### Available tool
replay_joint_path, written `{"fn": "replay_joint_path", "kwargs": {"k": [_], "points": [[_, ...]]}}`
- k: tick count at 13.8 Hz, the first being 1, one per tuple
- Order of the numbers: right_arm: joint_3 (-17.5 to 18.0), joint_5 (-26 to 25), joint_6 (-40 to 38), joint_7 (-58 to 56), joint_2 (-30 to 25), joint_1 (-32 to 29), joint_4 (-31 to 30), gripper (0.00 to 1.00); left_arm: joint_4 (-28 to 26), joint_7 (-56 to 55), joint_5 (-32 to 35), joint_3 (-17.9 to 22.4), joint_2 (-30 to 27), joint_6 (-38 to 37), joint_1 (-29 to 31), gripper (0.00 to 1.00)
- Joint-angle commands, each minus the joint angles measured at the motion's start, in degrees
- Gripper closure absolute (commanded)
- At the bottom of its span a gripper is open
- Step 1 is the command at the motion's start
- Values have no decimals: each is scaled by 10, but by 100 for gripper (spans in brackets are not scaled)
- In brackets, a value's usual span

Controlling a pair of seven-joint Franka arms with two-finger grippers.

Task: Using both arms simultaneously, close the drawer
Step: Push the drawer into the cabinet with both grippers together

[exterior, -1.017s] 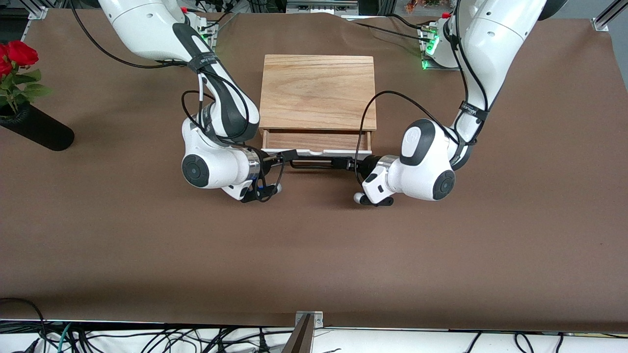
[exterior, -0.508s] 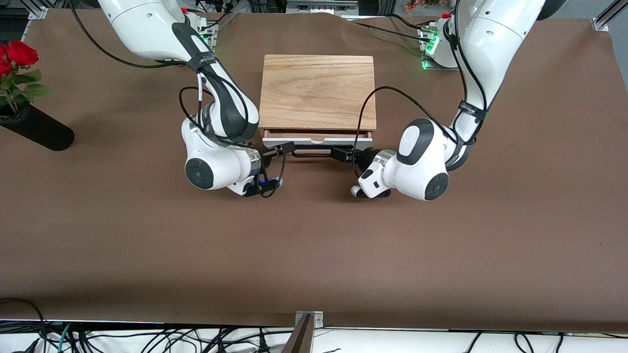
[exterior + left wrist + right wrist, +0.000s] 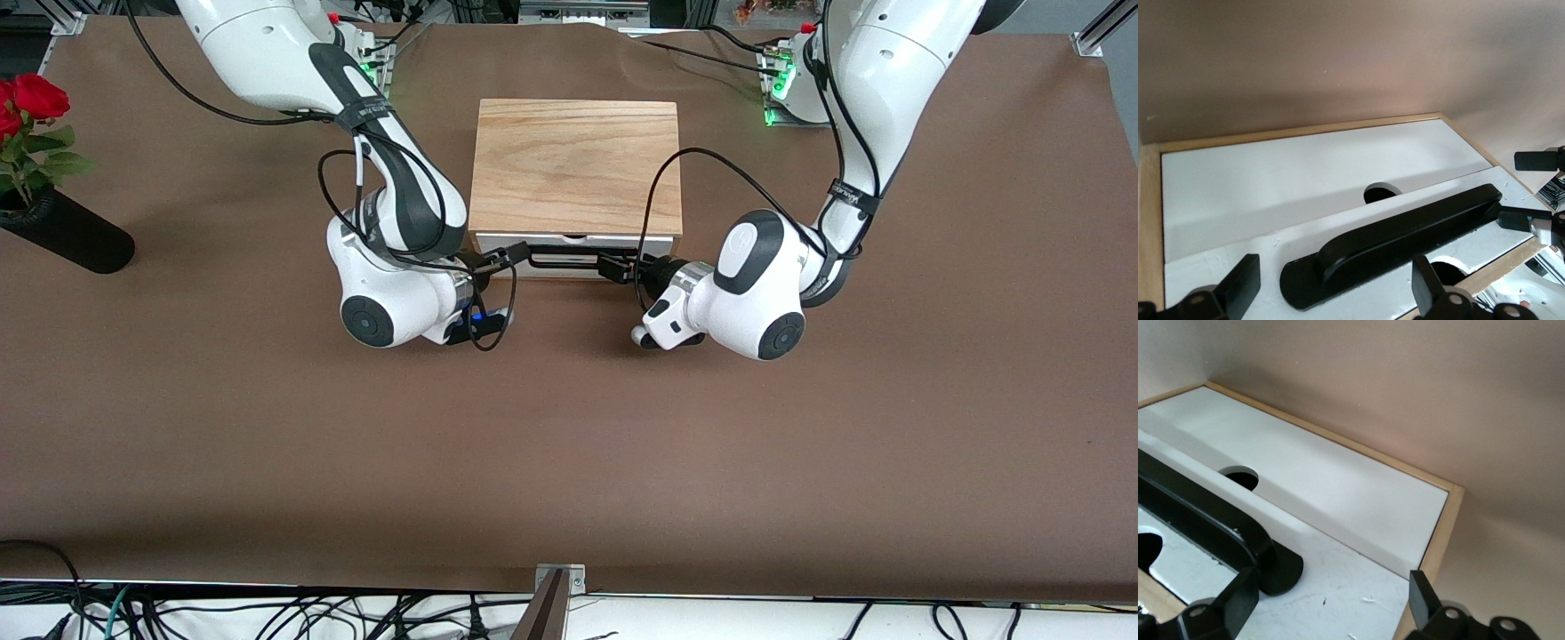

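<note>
The drawer [image 3: 573,245] in the front view sits pushed into the oak-coloured box [image 3: 575,166] in the middle of the table [image 3: 569,444], only its white front panel showing. The left gripper [image 3: 613,266] and the right gripper [image 3: 508,257] are both at the black handle [image 3: 565,260], one at each end. A vase with red roses [image 3: 40,196] stands at the right arm's end of the table

In the left wrist view the fingers [image 3: 1238,292] are spread wide on either side of the handle [image 3: 1398,244], not clamping it

In the right wrist view the fingers [image 3: 1425,600] are also wide apart, the handle's end [image 3: 1225,533] lying between them, against the white panel [image 3: 1305,480]
</note>
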Motion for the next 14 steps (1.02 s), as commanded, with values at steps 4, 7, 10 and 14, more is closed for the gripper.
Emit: {"fn": "replay_joint_path", "kwargs": {"k": [4,7,10,14], "points": [[5,30,-25,1,16,-1,0,0,-1,-32,15,2,-8,-34,-5,0],[5,30,-24,1,17,-1,1,0,4,-32,16,2,-7,-33,-5,0],[4,30,-24,2,13,-5,6,0,34,-30,17,6,-5,-33,-4,0],[-2,29,-22,-5,9,-13,27,0,105,-30,71,9,-4,-33,-5,0]]}}
